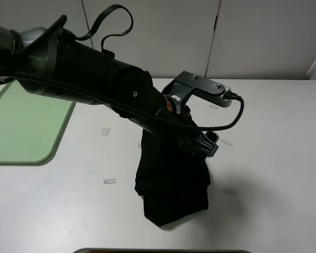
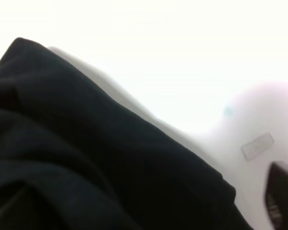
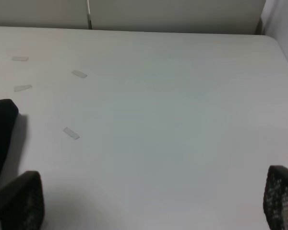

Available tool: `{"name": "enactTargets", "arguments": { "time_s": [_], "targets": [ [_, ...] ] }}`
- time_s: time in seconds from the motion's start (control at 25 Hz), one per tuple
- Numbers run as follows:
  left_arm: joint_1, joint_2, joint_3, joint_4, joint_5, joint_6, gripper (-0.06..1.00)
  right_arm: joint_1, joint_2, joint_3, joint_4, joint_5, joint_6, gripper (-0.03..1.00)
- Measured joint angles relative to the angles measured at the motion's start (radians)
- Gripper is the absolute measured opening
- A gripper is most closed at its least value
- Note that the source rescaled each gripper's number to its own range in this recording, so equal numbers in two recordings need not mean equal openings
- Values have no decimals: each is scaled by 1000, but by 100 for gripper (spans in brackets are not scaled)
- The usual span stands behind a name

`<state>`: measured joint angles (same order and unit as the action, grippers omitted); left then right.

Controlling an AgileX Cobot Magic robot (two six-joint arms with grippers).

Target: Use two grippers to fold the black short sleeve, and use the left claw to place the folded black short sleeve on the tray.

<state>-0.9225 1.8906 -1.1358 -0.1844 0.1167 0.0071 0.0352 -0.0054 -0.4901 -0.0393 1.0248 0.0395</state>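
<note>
The black short sleeve (image 1: 174, 182) lies as a folded, bunched strip in the middle of the white table. My left arm reaches across from the upper left, and my left gripper (image 1: 209, 143) hangs well above the shirt's far end. In the left wrist view the black short sleeve (image 2: 86, 158) fills the lower left of the picture. One fingertip (image 2: 281, 201) stands far out to the side, so the jaws are wide and grip nothing; the other finger is lost against the cloth. The pale green tray (image 1: 21, 124) sits at the far left. My right gripper (image 3: 151, 203) is open over bare table, with a shirt edge (image 3: 1, 129) beside it.
Small strips of clear tape (image 1: 106, 131) (image 1: 109, 181) (image 1: 225, 142) dot the table around the shirt, and more tape (image 3: 69, 133) shows in the right wrist view. A grey wall panel (image 1: 147, 31) runs behind the table's far edge.
</note>
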Motion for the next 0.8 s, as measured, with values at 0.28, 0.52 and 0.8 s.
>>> {"name": "enactTargets", "arguments": {
  "time_s": [0.28,0.52,0.8],
  "targets": [
    [0,-79,-18,0,9,0,100,0,0,0,0,0,0,100],
    [0,-174,-55,0,46,0,100,0,0,0,0,0,0,100],
    [19,-225,-84,-2,243,-7,100,0,0,0,0,0,0,100]
  ]
}}
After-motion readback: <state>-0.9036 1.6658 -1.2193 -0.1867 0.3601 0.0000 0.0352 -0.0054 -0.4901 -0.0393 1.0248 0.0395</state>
